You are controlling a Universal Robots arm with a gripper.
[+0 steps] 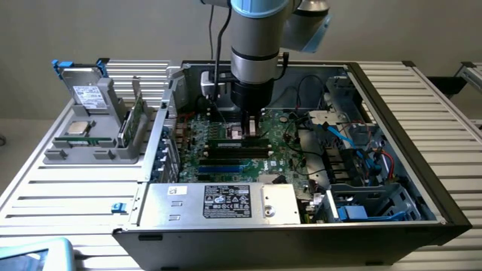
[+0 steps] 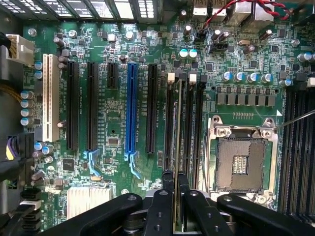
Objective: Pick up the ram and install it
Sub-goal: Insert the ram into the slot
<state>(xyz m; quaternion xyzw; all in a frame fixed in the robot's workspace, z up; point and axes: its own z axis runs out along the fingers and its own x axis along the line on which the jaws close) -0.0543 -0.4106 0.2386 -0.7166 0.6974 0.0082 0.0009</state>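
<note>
The ram (image 2: 178, 123) is pinched on edge by the claw (image 2: 175, 177), directly below the wrist. Its long axis is aligned with the memory slots (image 2: 189, 123) beside the socket (image 2: 242, 160). Seating depth cannot be determined.

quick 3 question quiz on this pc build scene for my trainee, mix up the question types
1. True or false: the processor socket on the motherboard is empty.
2. What is the pincer gripping? A) ram B) screwdriver C) fan
3. Fill in: in the exterior view, the grey holder stands outside the case, on that view's ____.
Key: 1 true; 2 A; 3 left.
</note>
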